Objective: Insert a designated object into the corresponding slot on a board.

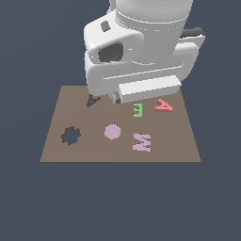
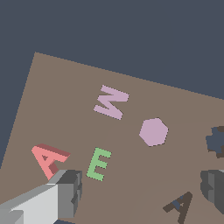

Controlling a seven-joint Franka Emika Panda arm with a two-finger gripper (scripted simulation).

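The salmon-red A block (image 1: 163, 106) (image 2: 48, 159) lies flat on the brown board (image 1: 164, 150) (image 2: 65, 96), toward the exterior view's right at the back. The dark A-shaped slot (image 1: 92, 100) (image 2: 179, 205) is at the back on the exterior view's left. My gripper (image 2: 140, 190) hovers above the board's back edge, open, with nothing between its fingers. One finger (image 2: 65, 192) hangs close beside the A block and the other finger (image 2: 214, 186) sits near the slot. In the exterior view the arm's body hides most of the gripper.
A green E block (image 1: 137, 109) (image 2: 99, 163) lies just beside the A block. A pink M block (image 1: 142, 141) (image 2: 111, 102) and a pink hexagonal piece (image 1: 112, 132) (image 2: 153, 131) rest mid-board. A jagged flower-shaped hole (image 1: 71, 135) (image 2: 216, 141) is on the exterior view's left.
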